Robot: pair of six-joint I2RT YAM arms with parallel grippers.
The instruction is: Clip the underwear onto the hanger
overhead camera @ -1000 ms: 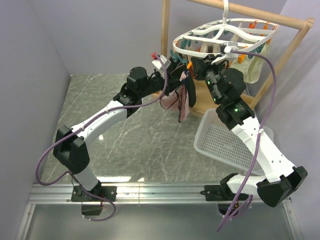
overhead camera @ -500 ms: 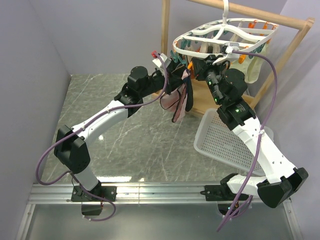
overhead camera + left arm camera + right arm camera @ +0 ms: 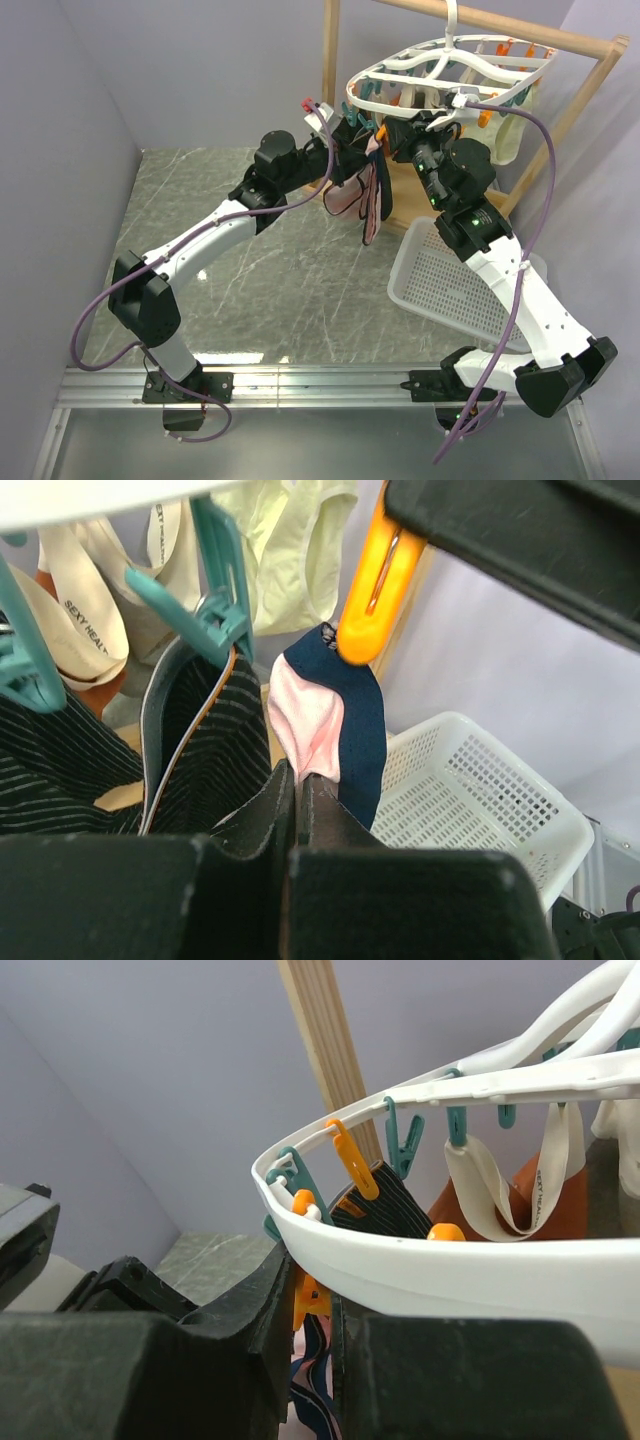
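L gripper (image 3: 358, 140) is sitting high under the hanger (image 3: 450, 62) in the upper centre of the top view, jaws pressed tight and clenching the underwear (image 3: 322, 720). In the L wrist view the pink fabric w/ navy edging is rising out from btwn the closed jaws at bottom centre. Its top navy corner is touching the lower tip of an orange peg (image 3: 375, 575); can't tell whether the peg is actually biting it. The rest of the underwear is dangling in the air below the L gripper, centre of the top view, hanging clear of the desk (image 3: 300, 290) and left of the basket (image 3: 450, 285).

R gripper (image 3: 310, 1295) is sitting right beside the L gripper, under the hanger's left rim. In the R wrist view its fingers are lying either side of the orange peg at lower centre, nearly closed and squeezing it. The white rim is running across just above, and a strip of navy fabric is showing below.

Left of the orange peg in the L wrist view, a teal peg (image 3: 215, 590) is holding a black striped garment (image 3: 210, 750). Cream garments (image 3: 290, 540) are hanging behind, top centre. The hanger is hanging by its hook from the wooden rack (image 3: 329, 50), upper right of the top view.
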